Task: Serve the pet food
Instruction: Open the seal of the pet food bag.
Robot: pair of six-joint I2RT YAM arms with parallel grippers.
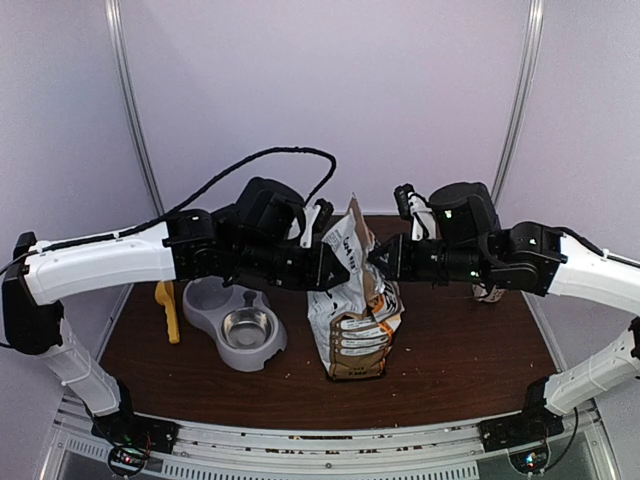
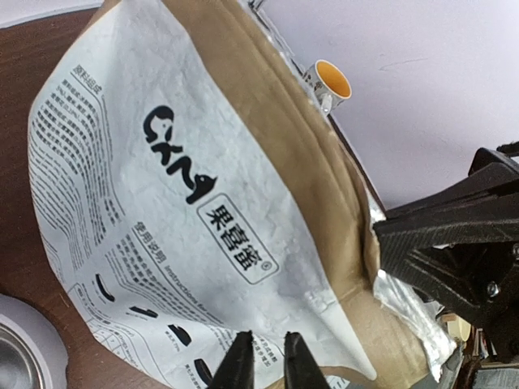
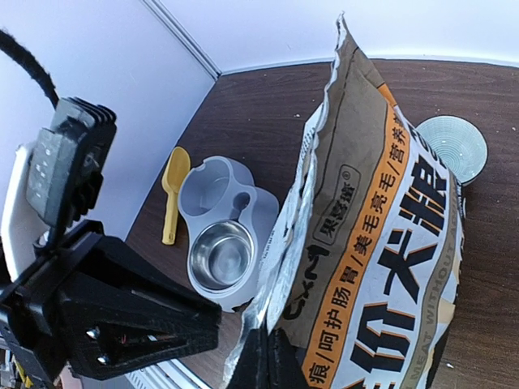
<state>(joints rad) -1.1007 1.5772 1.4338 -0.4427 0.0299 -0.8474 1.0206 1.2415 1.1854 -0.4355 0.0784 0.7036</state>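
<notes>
Tabletop [image 1: 450,350]: dark brown wood, white walls behind.
Left arm [image 1: 100,262]: stretched level to the right, toward the top of the pet food bag [image 1: 355,320].
Left tool [image 2: 266,361]: narrow gap, tips at bag's white face; contact unclear.
Right arm [image 1: 590,270]: reaches left, level.
Right tool [image 3: 261,361]: closed, pinching bag's torn top edge.
Pet food: not visible; inside of upright mid-tabletop bag hidden.

Matt crinkled bag [image 3: 381,243] with foil lining, shiny steel bowl [image 3: 220,255], dark wood-grain table [image 3: 268,113].

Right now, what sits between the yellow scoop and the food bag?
The grey two-well feeder with its steel bowl stands between the yellow scoop and the bag; the top view shows it plainly.
</notes>
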